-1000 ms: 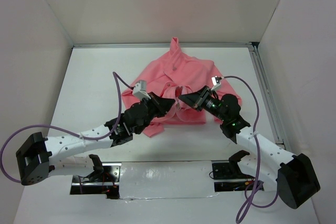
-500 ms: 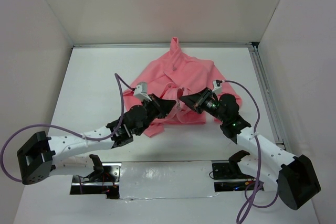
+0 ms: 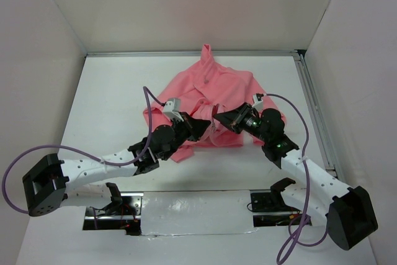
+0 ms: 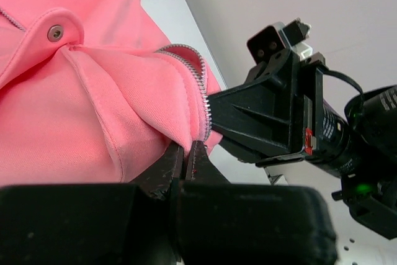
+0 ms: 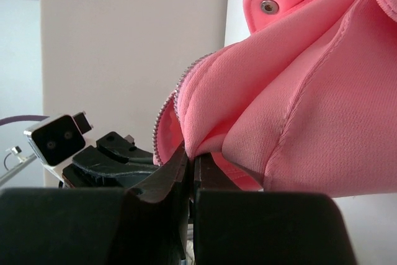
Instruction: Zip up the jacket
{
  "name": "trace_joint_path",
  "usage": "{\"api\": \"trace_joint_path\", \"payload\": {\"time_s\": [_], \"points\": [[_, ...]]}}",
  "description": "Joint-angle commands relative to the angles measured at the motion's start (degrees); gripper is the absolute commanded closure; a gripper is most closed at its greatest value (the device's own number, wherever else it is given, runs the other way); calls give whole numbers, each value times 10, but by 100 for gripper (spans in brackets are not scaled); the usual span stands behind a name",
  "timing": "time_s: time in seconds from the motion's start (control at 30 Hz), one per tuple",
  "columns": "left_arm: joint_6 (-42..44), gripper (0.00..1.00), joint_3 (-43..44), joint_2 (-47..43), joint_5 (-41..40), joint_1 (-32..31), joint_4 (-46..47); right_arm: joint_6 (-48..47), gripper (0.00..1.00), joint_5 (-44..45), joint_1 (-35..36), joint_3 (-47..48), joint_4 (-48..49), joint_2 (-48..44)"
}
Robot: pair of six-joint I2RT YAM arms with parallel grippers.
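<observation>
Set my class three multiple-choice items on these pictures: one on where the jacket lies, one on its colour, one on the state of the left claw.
1. Where on the table does the jacket lie?
A. middle, reaching towards the far wall
B. near left corner
C. hanging off the right edge
2. What colour is the jacket?
A. blue
B. salmon-pink
C. grey
3. What state is the left claw in?
A. wide open
B. out of view
C. shut on the jacket beside the zipper
Answers: 1 A, the overhead view shows it centred with its tip at the far wall; 2 B, it is pink in every view; 3 C, the left wrist view shows the fold pinched.

No legible text, seemingly, on anything.
</observation>
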Motion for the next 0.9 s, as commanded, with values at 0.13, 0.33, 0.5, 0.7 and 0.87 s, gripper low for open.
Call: {"api": "trace_joint_path", "payload": {"time_s": [0.13, 0.33, 0.5, 0.7, 0.87], "points": [[21, 100, -5, 1, 107, -10, -30, 5, 100, -44, -28, 50, 84, -9], [1, 100, 15, 31, 75, -17, -98, 38, 100, -67, -46, 56, 109, 0], [25, 100, 27, 52, 39, -44, -108, 52, 100, -62, -65, 46, 100, -16], [25, 100, -9, 13, 106, -50, -103, 14, 100, -41, -90, 77, 50, -31], [39, 100, -62, -38, 166, -56, -77, -3, 100, -39, -114, 84, 34, -29]]}}
